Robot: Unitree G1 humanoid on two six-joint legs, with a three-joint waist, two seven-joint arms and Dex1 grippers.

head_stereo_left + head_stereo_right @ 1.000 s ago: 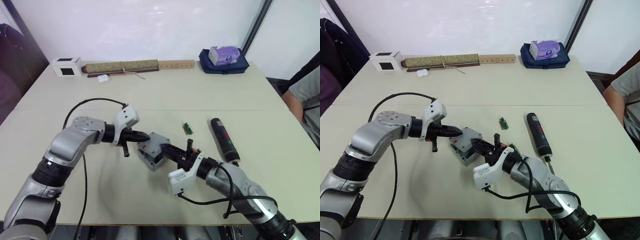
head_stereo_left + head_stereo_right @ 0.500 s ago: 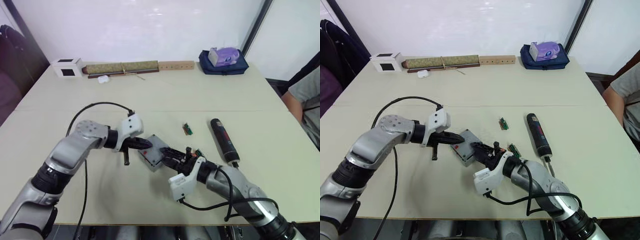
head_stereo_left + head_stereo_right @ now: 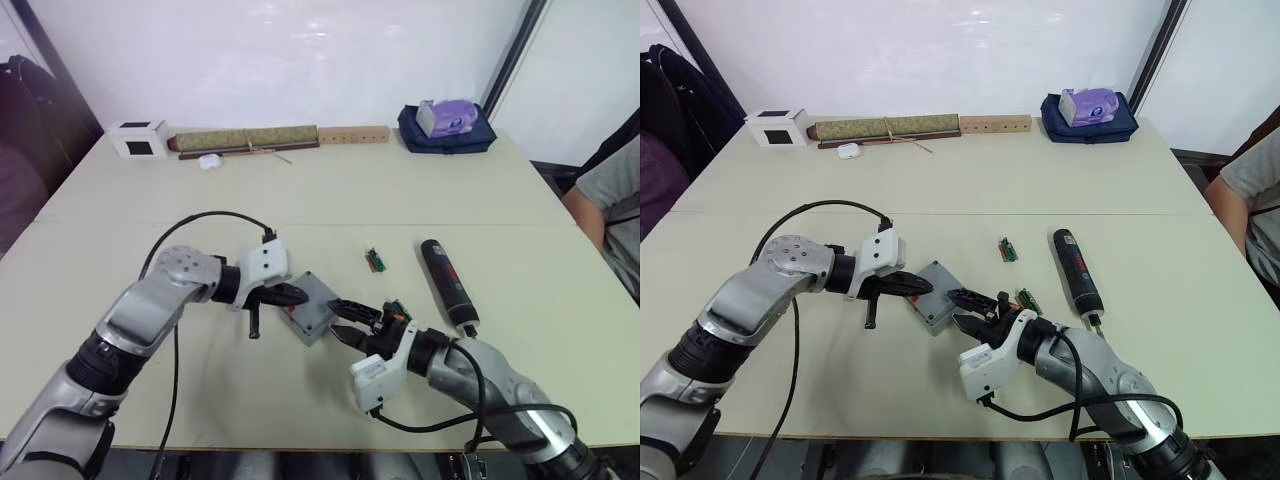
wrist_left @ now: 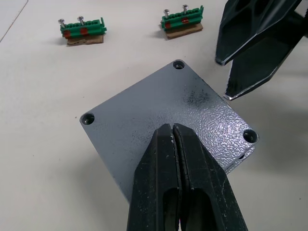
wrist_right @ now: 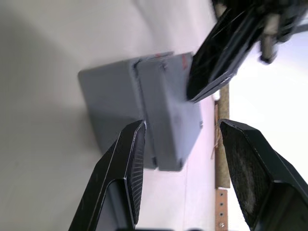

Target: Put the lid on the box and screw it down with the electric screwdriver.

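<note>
The box (image 3: 318, 318) sits near the middle of the front half of the table (image 3: 520, 190), and everything else is placed from it. The lid (image 4: 168, 122) lies on top of the box, slightly askew so that one edge of the box wall shows beneath it in the left wrist view; its screw holes at the corners are visible. The left gripper (image 3: 296, 293) comes in from the box's left side with its two fingers pressed together, holding nothing, and their joined tips rest on or just above the lid's top surface near its middle. The right gripper (image 3: 352, 320) is at the box's right side, its fingers partly open and empty, the tips close to the box's right edge but apart from it; in the right wrist view the box and lid are seen beyond the gap between those fingers (image 5: 126, 173). The screwdriver (image 3: 447, 283) lies flat on the table well to the right of the box, its bit end toward the front edge. Two small green boards are also right of the box: one (image 3: 376, 258) right and behind it, the other (image 3: 396, 306) just behind the right gripper. Far behind the box, along the table's back edge, are a white cube (image 3: 140, 138), a long rolled mat (image 3: 246, 137), a wooden strip (image 3: 353, 133) and a dark blue bag (image 3: 446, 131) with a purple pack (image 3: 446, 115) on it. A person's arm (image 3: 605, 215) shows at the far right.
</note>
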